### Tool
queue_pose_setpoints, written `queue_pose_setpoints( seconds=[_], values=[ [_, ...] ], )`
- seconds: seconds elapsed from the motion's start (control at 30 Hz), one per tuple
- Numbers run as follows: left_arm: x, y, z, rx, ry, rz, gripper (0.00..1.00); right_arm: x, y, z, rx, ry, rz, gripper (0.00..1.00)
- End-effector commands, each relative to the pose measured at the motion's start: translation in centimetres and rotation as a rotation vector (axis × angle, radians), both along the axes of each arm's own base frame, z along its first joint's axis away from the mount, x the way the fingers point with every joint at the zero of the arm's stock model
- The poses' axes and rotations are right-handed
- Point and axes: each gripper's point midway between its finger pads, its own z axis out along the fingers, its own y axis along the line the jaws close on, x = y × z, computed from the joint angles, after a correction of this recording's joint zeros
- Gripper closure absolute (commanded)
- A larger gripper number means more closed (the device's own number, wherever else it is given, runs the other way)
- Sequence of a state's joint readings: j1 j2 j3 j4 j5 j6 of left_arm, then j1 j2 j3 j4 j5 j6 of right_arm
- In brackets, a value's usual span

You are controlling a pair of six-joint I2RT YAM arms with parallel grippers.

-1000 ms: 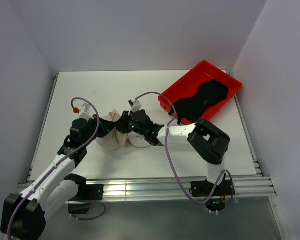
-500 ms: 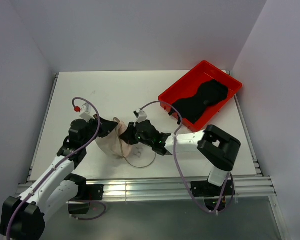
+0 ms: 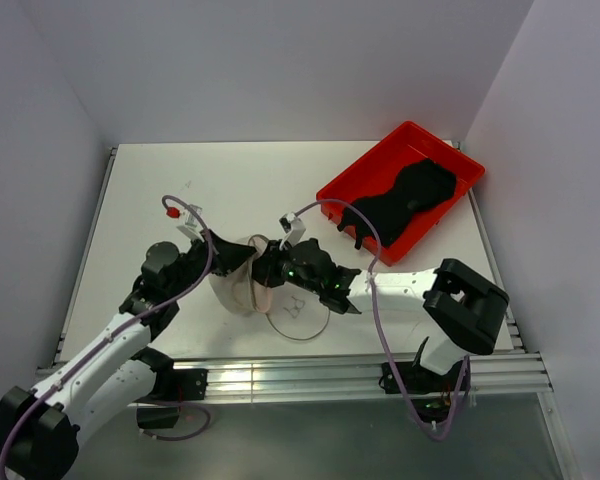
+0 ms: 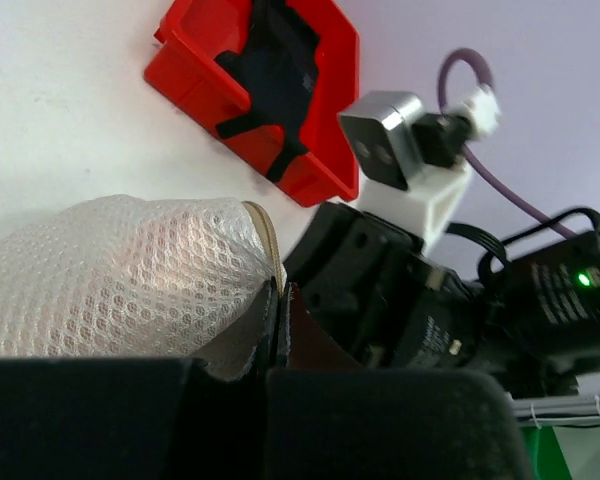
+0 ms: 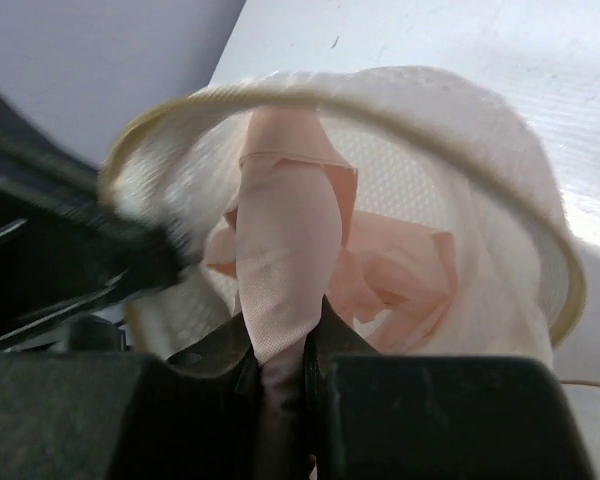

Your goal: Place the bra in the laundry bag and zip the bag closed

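1. One laundry bag [image 3: 232, 290], one pink bra [image 5: 280, 255], one red tray [image 3: 365, 160] holding one black garment [image 3: 405, 200], and two grippers.
2. The left gripper [image 4: 280, 312] has its fingers pinched tight on the bag's zip rim, holding the mouth up.
3. The right gripper [image 5: 280, 362] is clamped on a fold of the bra; the rest is bunched inside the mesh.
4. The bag sits on the table [image 3: 180, 180] between the arms, and its round lid [image 3: 302, 318] lies flat beside it.
5. Since a second ago, the bag and both grippers have shifted toward the near edge, more of the lid has come into view, and the right elbow has swung rightward. The tray is unchanged.
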State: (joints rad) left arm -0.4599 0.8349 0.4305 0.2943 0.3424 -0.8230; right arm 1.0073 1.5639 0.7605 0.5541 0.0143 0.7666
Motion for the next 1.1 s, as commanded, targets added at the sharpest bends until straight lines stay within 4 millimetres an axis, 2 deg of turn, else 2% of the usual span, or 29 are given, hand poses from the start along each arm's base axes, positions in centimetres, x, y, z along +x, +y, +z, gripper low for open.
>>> queue_pose_setpoints(
  seconds=[0.0,0.03,0.17,0.27,0.4,0.47,0.5,0.57,0.6,0.67,0.7,0.8,0.83,0.87,0.9,0.93,1.07],
  values=[
    [-1.0,0.3,-0.1,-0.012,-0.056,-0.007,1.00,-0.3,1.2,-0.6,0.065,0.019,0.028,0.98],
    [-1.5,0.6,-1.4,-0.011,-0.030,-0.003,1.00,0.0,1.2,-1.0,0.053,0.023,0.019,0.98],
    [-2.5,1.2,-3.7,-0.021,0.012,0.009,1.00,3.2,2.0,-1.2,0.047,0.026,-0.056,0.98],
    [-2.9,1.7,-4.4,-0.023,0.017,0.026,1.00,4.9,2.2,-0.8,0.057,0.036,-0.136,0.98],
    [-3.0,2.1,-4.7,-0.021,0.024,0.048,1.00,7.1,0.9,-0.7,0.070,0.064,-0.311,0.99],
    [-3.0,2.3,-4.9,-0.025,0.034,0.061,1.00,7.4,1.1,-0.3,0.071,0.055,-0.346,0.99],
    [-2.9,2.4,-5.0,-0.027,0.036,0.072,1.00,6.9,1.5,-0.7,0.040,0.053,-0.344,0.99],
    [-2.7,2.6,-5.2,-0.032,0.052,0.088,1.00,7.0,2.3,-1.1,-0.001,0.028,-0.366,0.91],
    [-2.4,2.8,-5.3,-0.029,0.059,0.110,1.00,6.4,2.6,-2.3,-0.062,0.032,-0.349,0.77],
    [-2.0,3.3,-5.9,-0.015,0.091,0.151,1.00,6.0,3.2,-3.8,-0.104,0.058,-0.316,0.62],
    [-1.7,3.6,-6.0,-0.012,0.104,0.177,1.00,6.1,2.8,-4.4,-0.131,0.066,-0.310,0.45],
    [-0.9,4.7,-6.9,0.007,0.138,0.261,1.00,5.3,1.4,-5.1,-0.213,0.065,-0.256,0.24],
    [-0.7,4.9,-7.0,0.009,0.140,0.281,1.00,5.3,0.9,-4.2,-0.221,0.053,-0.243,0.23],
    [-0.6,5.0,-7.2,0.010,0.145,0.289,1.00,5.0,-0.1,-4.9,-0.289,0.051,-0.225,0.21],
    [-0.5,5.1,-7.5,0.016,0.154,0.296,1.00,4.8,-0.5,-4.7,-0.310,0.050,-0.214,0.18],
    [-0.4,5.2,-7.5,0.017,0.153,0.305,1.00,5.1,-1.3,-3.9,-0.312,0.043,-0.211,0.18],
    [-0.3,5.6,-8.0,0.028,0.165,0.325,1.00,3.9,-3.5,-2.6,-0.335,0.030,-0.142,0.13]
  ],
)
